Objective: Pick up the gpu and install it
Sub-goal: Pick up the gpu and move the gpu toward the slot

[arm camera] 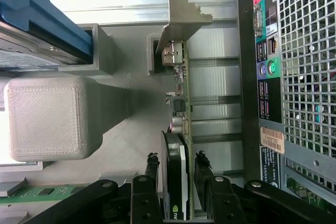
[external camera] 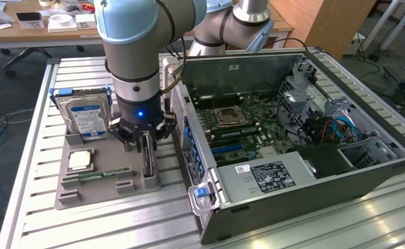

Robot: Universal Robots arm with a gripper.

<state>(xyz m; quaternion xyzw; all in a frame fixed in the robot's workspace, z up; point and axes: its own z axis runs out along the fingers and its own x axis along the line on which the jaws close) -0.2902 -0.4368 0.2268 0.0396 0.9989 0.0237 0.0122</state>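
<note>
The gpu (external camera: 148, 162) is a thin dark card standing on edge in a slot of the grey holder tray (external camera: 84, 196), beside the open computer case (external camera: 368, 171). My gripper (external camera: 145, 148) is lowered straight over it. In the wrist view the gpu (arm camera: 176, 177) runs between my two black fingers (arm camera: 152, 163), and its silvery end bracket (arm camera: 182, 17) is at the far end. My gripper (arm camera: 177, 161) is open, with a narrow gap on each side of the card. The motherboard (external camera: 240, 129) lies exposed inside the case.
On the tray also sit a silver hard drive (external camera: 84, 118) with a blue-white label, a CPU (external camera: 80, 160) and a green RAM stick (external camera: 95, 176). The case's rear port panel (arm camera: 268, 77) stands close beside the card. A white printed block (arm camera: 47, 116) rises from the tray.
</note>
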